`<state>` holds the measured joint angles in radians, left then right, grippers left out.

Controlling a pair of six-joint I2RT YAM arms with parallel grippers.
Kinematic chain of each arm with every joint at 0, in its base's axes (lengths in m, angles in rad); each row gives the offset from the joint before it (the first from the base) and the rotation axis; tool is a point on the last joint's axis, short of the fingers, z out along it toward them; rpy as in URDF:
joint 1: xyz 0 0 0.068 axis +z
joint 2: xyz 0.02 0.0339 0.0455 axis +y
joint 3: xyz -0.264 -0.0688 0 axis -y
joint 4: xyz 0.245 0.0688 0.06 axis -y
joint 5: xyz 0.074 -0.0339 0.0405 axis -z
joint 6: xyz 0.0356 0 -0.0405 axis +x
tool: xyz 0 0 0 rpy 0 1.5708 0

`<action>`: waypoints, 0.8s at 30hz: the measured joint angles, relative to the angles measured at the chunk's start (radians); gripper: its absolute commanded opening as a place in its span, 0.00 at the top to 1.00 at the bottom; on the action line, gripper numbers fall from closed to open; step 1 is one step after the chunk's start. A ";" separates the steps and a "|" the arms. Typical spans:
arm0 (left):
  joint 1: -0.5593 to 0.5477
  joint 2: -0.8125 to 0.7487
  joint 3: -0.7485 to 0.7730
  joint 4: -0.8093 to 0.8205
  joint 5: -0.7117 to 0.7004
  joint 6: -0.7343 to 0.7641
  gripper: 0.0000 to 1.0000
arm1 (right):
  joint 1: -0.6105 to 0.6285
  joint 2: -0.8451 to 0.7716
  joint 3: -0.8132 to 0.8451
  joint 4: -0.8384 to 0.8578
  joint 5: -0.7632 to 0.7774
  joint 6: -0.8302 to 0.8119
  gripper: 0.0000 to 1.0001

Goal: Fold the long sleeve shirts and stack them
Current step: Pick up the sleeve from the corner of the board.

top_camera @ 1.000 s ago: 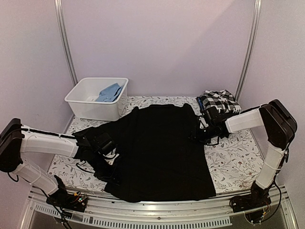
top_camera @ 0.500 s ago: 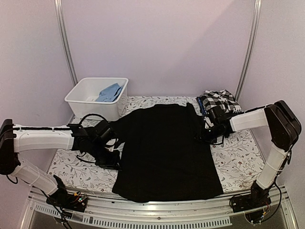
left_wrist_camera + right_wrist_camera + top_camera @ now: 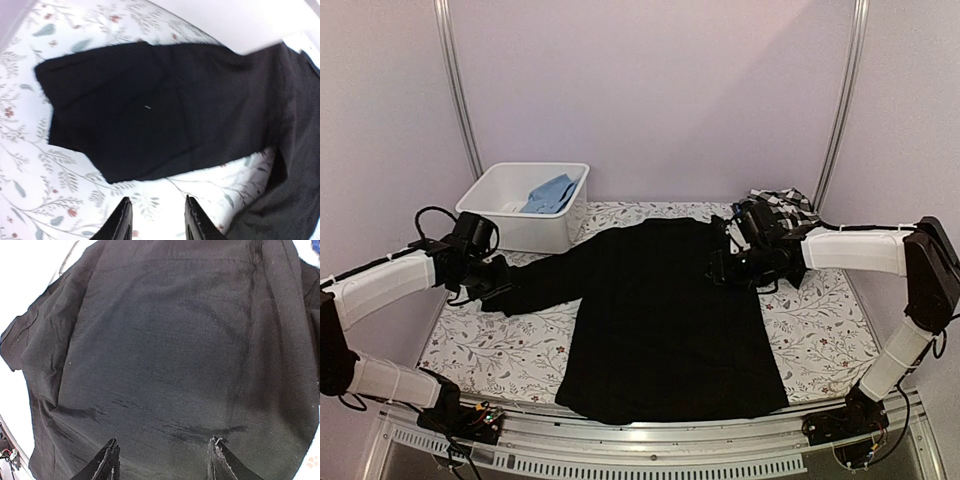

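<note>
1. Your table (image 3: 820,330) carries everything, and bare patterned top shows around the cloth, so you have room to fold
2. The black shirt (image 3: 665,320) lies spread flat across the middle, hem toward 6 o'clock and collar toward 12. Its sleeve (image 3: 545,280) stretches toward 9 o'clock, apparently laid straight so you can fold it inward
3. The white bin (image 3: 510,225) at 10 o'clock holds a blue cloth (image 3: 550,192), clear of the work
4. The checked shirt (image 3: 790,208) sits compact at 2 o'clock, probably where the stack goes
5. Your right end effector (image 3: 164,442) hovers over the black shirt's 3 o'clock shoulder, fingers wide apart, holding nothing
6. Your left end effector (image 3: 156,202) hangs just beside the sleeve's end, fingers apart and empty
</note>
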<state>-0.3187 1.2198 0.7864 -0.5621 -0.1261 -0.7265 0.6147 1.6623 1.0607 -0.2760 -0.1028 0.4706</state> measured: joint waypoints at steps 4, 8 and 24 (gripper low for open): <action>0.154 -0.026 -0.068 0.051 -0.022 -0.008 0.68 | 0.017 -0.040 0.000 -0.012 0.003 -0.004 0.41; 0.287 -0.071 -0.156 0.110 -0.005 -0.039 0.71 | 0.027 -0.095 0.000 -0.014 0.004 -0.005 0.41; 0.468 0.174 -0.201 0.320 0.137 -0.058 0.74 | 0.053 -0.196 -0.048 -0.002 -0.008 0.009 0.39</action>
<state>0.1490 1.3937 0.5850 -0.2420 0.0105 -0.7841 0.6678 1.4658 1.0122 -0.2775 -0.1104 0.4797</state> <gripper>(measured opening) 0.254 0.605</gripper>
